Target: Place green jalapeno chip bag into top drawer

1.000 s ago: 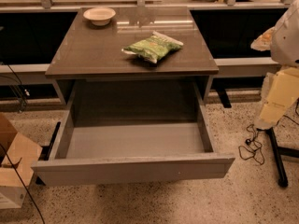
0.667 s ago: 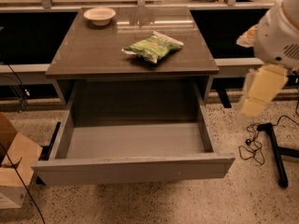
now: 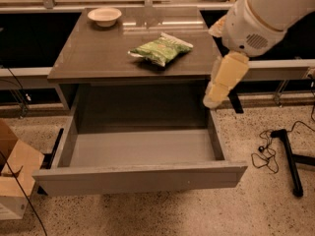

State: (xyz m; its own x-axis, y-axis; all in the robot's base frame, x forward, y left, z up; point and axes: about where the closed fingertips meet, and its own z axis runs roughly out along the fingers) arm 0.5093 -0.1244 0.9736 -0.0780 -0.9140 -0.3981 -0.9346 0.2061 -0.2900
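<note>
Showing the green chip bag (image 3: 161,49) lying flat on the brown bench (image 3: 93,58), right of centre and well apart from a cream bowl (image 3: 104,16) near the back left corner. Showing too the top drawer (image 3: 142,178) pulled wide open below, its grey inside in plain sight. Catching the cream pincer (image 3: 212,98) hanging tip-down from a white arm at right, just beside the bench's front right corner, above the drawer's right rear corner, clear of the bag; it is wide open. Taking in a cardboard box (image 3: 12,176) on the speckled floor at left and a black cable (image 3: 266,149) at right.
</note>
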